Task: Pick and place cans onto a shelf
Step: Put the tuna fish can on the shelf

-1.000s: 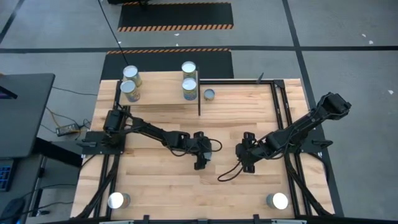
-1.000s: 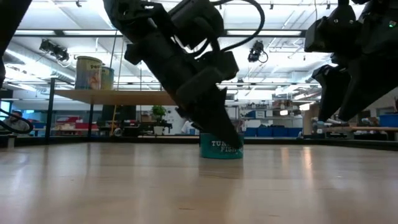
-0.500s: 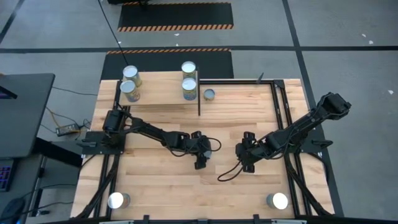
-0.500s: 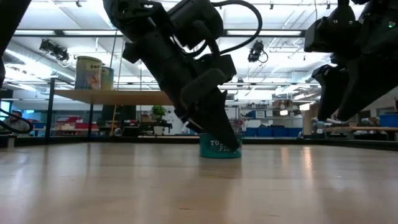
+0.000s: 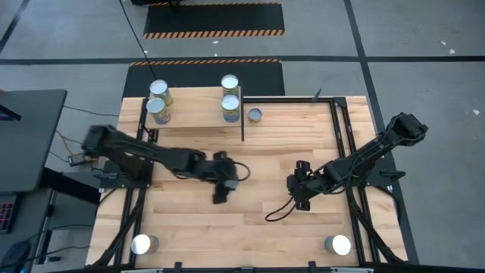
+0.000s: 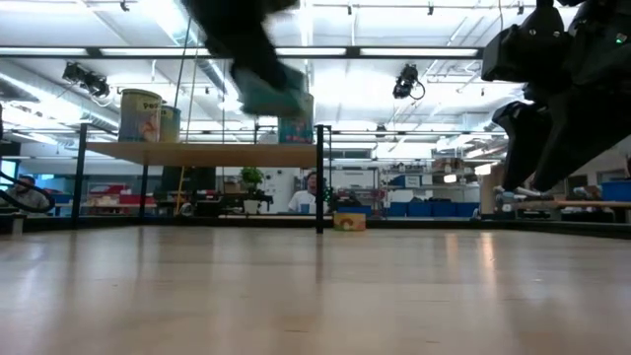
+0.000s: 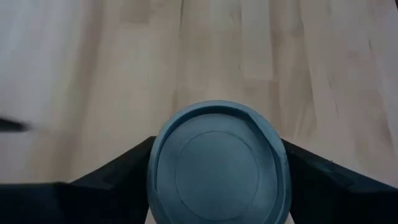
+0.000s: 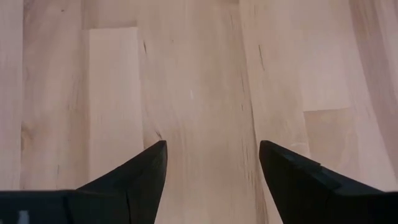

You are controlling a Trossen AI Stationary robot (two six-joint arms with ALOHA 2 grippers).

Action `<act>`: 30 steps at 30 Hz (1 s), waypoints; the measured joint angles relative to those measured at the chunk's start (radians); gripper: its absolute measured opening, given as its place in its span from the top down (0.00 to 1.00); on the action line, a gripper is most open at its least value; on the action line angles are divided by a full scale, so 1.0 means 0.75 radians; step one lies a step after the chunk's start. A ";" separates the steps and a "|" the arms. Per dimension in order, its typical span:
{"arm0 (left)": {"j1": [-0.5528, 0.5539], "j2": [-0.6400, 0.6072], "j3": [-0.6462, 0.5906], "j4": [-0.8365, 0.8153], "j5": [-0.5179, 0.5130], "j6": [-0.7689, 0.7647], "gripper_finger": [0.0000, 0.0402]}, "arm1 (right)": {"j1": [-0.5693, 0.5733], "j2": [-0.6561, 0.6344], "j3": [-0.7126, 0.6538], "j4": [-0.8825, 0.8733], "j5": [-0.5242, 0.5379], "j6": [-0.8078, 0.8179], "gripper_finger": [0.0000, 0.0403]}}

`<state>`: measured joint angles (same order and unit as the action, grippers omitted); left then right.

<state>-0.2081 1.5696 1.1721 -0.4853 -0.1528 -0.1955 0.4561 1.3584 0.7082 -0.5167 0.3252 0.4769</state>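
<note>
My left gripper (image 5: 220, 191) is shut on a can (image 7: 217, 168) and holds it high above the table's middle; in the low view the gripper and the can (image 6: 271, 91) are blurred. Several cans (image 5: 231, 105) stand on the shelf (image 5: 193, 117) at the far left. One can (image 5: 256, 115) stands on the table just right of the shelf. Two more cans (image 5: 142, 244) stand at the near corners. My right gripper (image 5: 301, 199) is open and empty, low over the table right of the middle. My left gripper pinches the can by its side wall (image 7: 153, 180) between its two fingers, one on either side. The can's round end (image 7: 217, 163) faces the wrist camera. The can is lifted clear of the table, about as high as the shelf's cans (image 6: 271, 91).
The shelf's black legs (image 5: 242, 125) stand on the table at its near right corner. A black frame (image 5: 345, 136) runs along the table's right and far sides. Bare wood lies between the two grippers and toward the near edge.
My left gripper has gone up and toward the table's left edge, carrying the can. The can stood on the table a second ago and is now lifted clear, at about shelf height. The left arm's rear part has swung leftward.
</note>
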 joint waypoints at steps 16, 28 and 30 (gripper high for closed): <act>0.526 -0.636 -0.001 -0.474 -0.173 0.541 0.29 | -0.025 0.000 0.001 0.093 0.034 -0.083 0.35; 1.086 -0.389 0.137 -0.311 0.259 0.837 0.29 | -0.141 0.000 0.001 0.247 0.030 -0.365 0.35; 1.130 -0.318 0.218 -0.328 0.291 0.891 0.29 | -0.174 0.000 0.001 0.279 0.022 -0.381 0.35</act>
<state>0.6393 1.3308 1.3357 -0.7315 0.0655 0.4730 0.3258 1.3586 0.7086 -0.3075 0.3417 0.1908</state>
